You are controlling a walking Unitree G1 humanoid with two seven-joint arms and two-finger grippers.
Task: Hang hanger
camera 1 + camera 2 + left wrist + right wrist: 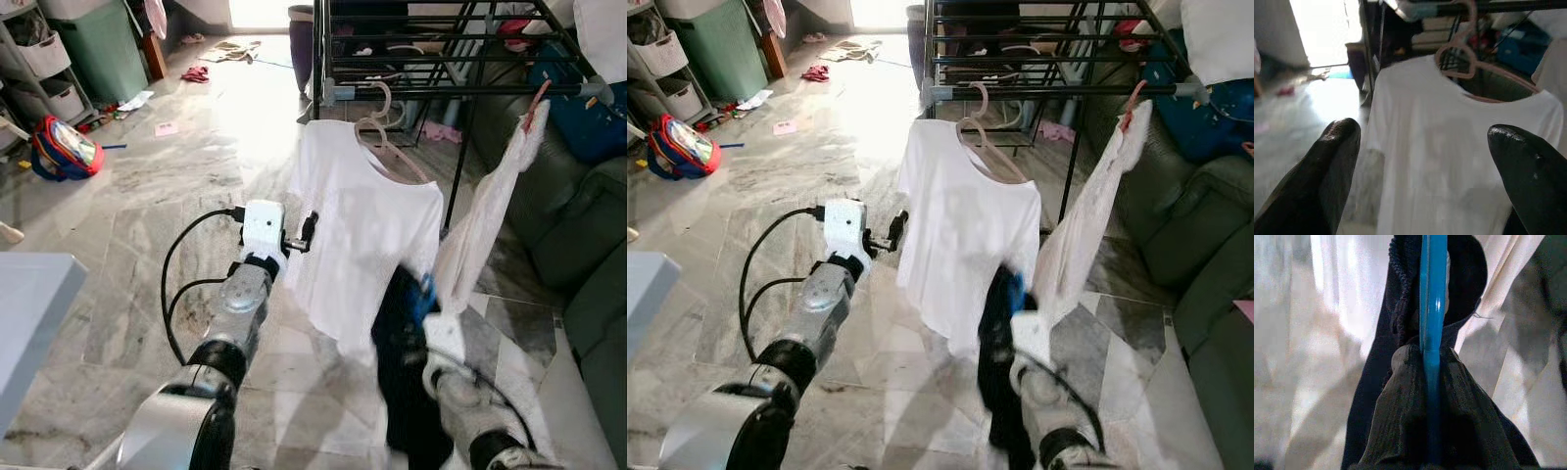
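Hanging from the black drying rack [460, 59] in the upper middle of the frame, a white T-shirt [362, 245] sits on a pink hanger [387, 137] whose hook is over the rack's front bar. To its right a second white garment [485, 225] droops from the same bar, on a pink-red hanger [537, 101].

Low and right of centre, the right gripper [1431, 377] has its jaws pressed together on a blue hanger [1432, 293] carrying a dark garment [407, 382]; the blue hanger rises just in front of the T-shirt's lower right corner, below the rack bar and not on it.

At centre left, the left gripper [1425, 161] is raised beside the T-shirt's left sleeve, jaws spread wide and holding nothing, with the shirt seen between its fingertips [1334, 147].

A green sofa [578, 245] fills the right edge, and a red and blue backpack [64, 147] lies on the marble floor [147, 245] at upper left.
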